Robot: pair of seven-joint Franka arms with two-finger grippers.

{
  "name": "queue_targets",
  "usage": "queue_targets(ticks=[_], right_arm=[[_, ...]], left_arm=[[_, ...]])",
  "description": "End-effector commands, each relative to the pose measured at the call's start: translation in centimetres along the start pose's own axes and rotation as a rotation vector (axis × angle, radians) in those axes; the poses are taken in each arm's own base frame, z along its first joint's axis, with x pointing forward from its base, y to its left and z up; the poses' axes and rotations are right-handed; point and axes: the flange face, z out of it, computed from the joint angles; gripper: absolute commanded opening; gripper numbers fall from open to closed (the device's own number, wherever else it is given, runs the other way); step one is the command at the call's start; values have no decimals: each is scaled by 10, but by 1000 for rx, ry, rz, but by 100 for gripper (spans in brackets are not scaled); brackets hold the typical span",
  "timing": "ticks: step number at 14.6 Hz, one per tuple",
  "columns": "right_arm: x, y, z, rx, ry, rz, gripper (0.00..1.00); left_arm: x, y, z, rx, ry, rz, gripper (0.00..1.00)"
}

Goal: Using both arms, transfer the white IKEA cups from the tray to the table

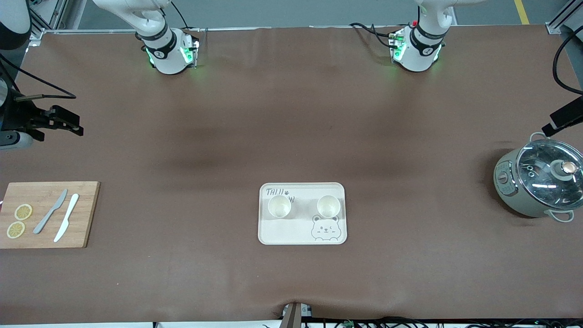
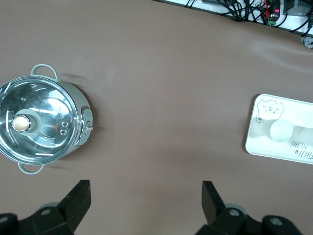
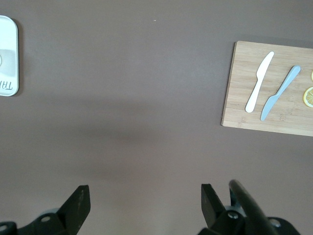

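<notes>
Two white IKEA cups (image 1: 279,206) (image 1: 328,206) stand upright side by side on a bear-printed tray (image 1: 302,234) at the middle of the brown table (image 1: 291,114), apart from each other. The left end effector (image 2: 145,200) hangs high over the left arm's end of the table, fingers spread wide and holding nothing, near a grey glass-lidded pot (image 1: 539,183). The right end effector (image 3: 145,203) hangs over the right arm's end, fingers likewise apart and empty. A wooden cutting board (image 1: 48,214) there carries two knives (image 1: 50,211) (image 1: 66,217) and two lemon slices (image 1: 23,212) (image 1: 16,229).
</notes>
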Motion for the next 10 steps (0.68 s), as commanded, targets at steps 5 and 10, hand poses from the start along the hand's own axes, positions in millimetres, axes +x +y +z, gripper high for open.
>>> queue_targets(ticks=[5, 10], right_arm=[[-7, -3, -2, -15, 3, -5, 100], [-7, -3, -2, -13, 4, -5, 100]], left_arm=[[-5, -7, -4, -12, -10, -1, 100], [-6, -7, -5, -11, -9, -7, 100]])
